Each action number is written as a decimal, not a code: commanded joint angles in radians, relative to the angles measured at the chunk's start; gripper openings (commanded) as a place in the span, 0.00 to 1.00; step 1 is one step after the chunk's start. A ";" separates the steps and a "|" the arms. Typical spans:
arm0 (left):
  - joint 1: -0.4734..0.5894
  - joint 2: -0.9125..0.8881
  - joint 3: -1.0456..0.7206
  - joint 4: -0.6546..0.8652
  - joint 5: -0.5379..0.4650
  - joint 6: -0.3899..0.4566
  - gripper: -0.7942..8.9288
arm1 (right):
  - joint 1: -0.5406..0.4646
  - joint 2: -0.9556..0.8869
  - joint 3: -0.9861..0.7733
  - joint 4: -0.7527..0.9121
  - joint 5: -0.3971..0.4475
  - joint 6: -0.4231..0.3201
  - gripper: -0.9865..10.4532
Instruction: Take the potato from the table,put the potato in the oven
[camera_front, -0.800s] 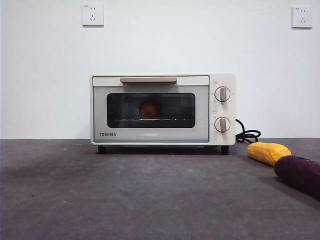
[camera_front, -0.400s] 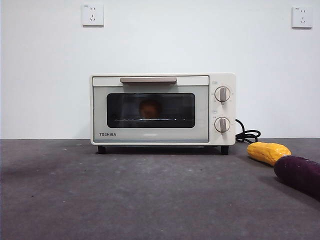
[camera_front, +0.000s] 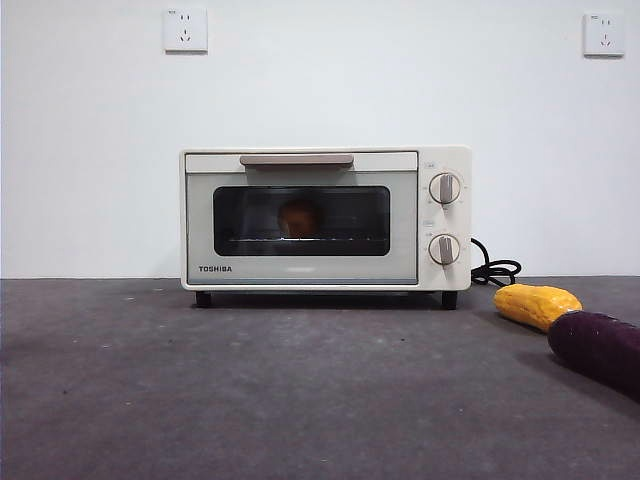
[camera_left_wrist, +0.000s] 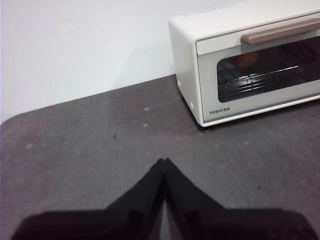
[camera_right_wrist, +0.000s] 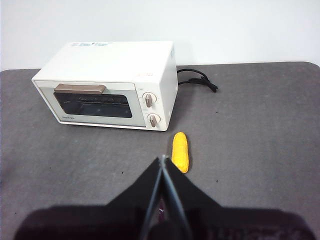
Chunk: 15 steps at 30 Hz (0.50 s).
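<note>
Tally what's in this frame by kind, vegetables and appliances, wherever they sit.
Vegetables: 3: round orange-brown potato inside the oven, elongated yellow-orange vegetable, dark purple oblong vegetable
Appliances: 1: cream-white Toshiba toaster oven, door closed
Total: 4

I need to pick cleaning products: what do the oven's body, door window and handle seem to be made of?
The oven body looks like cream-painted metal with a smooth satin finish, possibly plastic at the knob panel. The door window looks like dark tinted glass: glossy, with the potato and wire rack visible through it. The bar handle looks like matte beige plastic, though coated metal cannot be ruled out.
</note>
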 joint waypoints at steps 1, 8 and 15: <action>0.004 -0.057 -0.053 0.021 -0.018 -0.023 0.08 | 0.001 -0.001 -0.007 -0.020 0.002 0.007 0.09; 0.004 -0.193 -0.216 0.071 -0.017 -0.024 0.08 | 0.001 -0.001 -0.007 -0.020 0.001 0.007 0.09; 0.004 -0.278 -0.312 0.075 -0.018 -0.053 0.08 | 0.001 -0.001 -0.007 -0.020 0.002 0.007 0.09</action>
